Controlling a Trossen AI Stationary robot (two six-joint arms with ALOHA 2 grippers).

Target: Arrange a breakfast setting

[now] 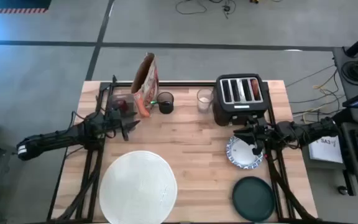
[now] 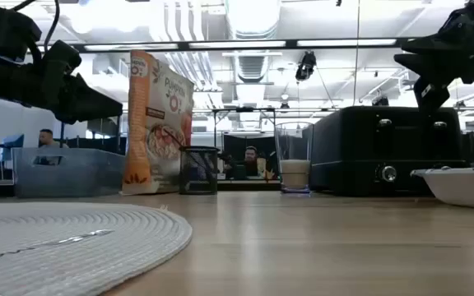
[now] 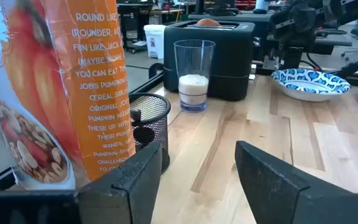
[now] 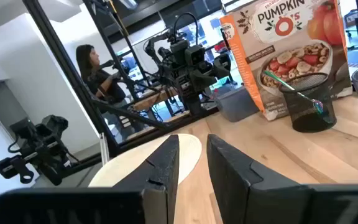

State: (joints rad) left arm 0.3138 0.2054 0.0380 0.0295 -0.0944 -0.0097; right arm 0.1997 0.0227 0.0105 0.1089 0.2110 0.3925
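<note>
The white round mat (image 1: 135, 186) lies at the near left. The dark green plate (image 1: 253, 198) lies at the near right. The blue-and-white bowl (image 1: 244, 154) stands on the table in front of the black toaster (image 1: 241, 98). The clear glass (image 1: 204, 99), partly filled with something white, stands left of the toaster. A spoon handle (image 4: 291, 84) sticks out of a black mesh cup (image 1: 165, 102). A bagel top (image 3: 208, 22) shows in a toaster slot. My left gripper (image 1: 129, 127) is open and empty near the cereal box. My right gripper (image 1: 253, 140) is open and empty above the bowl's far rim.
An orange cereal box (image 1: 146, 81) stands at the far left beside a grey bin (image 1: 120, 102) with something dark red in it. Black frame rails run along both table sides. Bare wood lies between mat, bowl and the far row. People show in the room beyond.
</note>
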